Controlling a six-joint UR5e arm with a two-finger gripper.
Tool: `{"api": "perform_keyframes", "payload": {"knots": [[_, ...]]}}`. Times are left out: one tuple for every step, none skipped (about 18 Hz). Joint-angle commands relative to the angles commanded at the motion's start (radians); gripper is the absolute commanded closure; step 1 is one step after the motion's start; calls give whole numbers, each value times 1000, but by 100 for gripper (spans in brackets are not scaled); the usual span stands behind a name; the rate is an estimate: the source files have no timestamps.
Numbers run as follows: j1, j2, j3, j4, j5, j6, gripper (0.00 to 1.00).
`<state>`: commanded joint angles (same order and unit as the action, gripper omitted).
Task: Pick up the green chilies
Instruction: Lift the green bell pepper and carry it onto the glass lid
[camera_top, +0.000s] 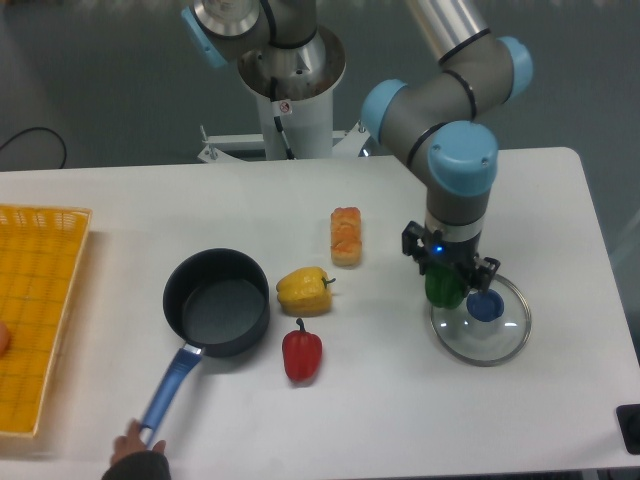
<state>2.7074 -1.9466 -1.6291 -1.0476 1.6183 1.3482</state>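
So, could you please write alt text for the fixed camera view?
A robot gripper holds a green pepper at the edge of a glass lid on a white table; a yellow pepper, red pepper and saucepan sit left.

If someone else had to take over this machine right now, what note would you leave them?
Gripper: shut on the green pepper, which appears lifted off the table, over the left edge of the glass lid.
Done: the pick-up looks complete.
Left: keep the grip firm; no drop-off spot is given.
Untouched: yellow pepper and red pepper beside the pan.
Watch out: a person's hand is at the pan handle, bottom edge.
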Motion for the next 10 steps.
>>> {"api": "perform_keyframes", "payload": {"knots": [[2,-2,2,-9,14,18,37],[6,-3,2,-12,28,37,37],[8,-5,0,-14,43,69,37],[15,-8,-1,-14,55,110,37],[21,-9,-1,-14,61,150,37],[26,-11,-1,-15,61,187,37],[34,-14,0,-15,60,213,37],[37,-15,0,-15,58,230,37],[40,-15,0,-17,55,247,37],[49,-15,0,-19,52,265,37]]}}
